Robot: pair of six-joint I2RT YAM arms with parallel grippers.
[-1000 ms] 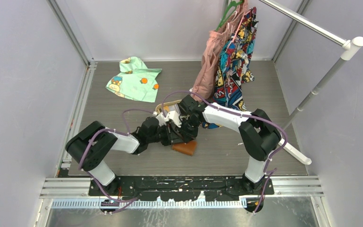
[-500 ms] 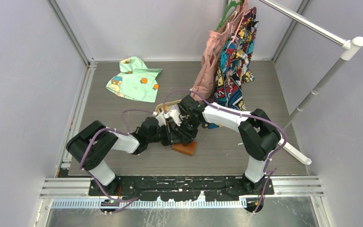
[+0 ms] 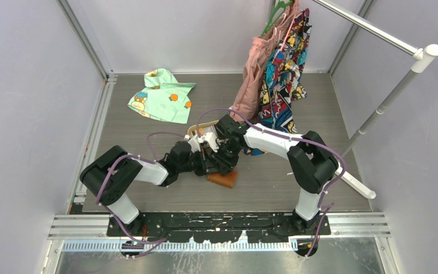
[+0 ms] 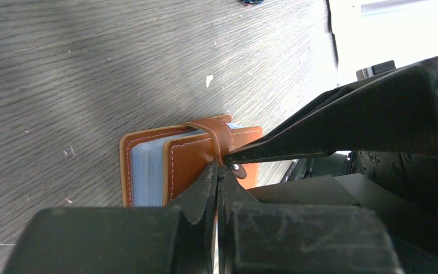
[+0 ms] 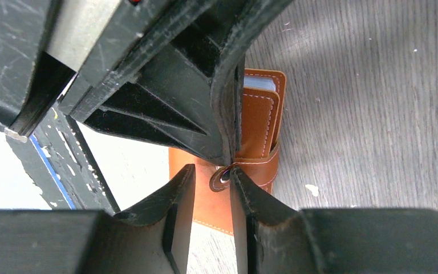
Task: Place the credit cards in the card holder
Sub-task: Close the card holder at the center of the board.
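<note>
Both grippers meet at the folded card holder [image 4: 188, 160]
It lies on the grey table [image 4: 91, 68] between the arms. The left gripper [image 4: 219, 170] is pressed together, pinching the snap tab [image 4: 219, 134]; the right gripper [image 5: 212, 177] stands narrowly parted around the tab's button end.

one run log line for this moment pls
card holder: on table | left fingers: shut on snap tab | right fingers: slightly apart around tab end
</note>
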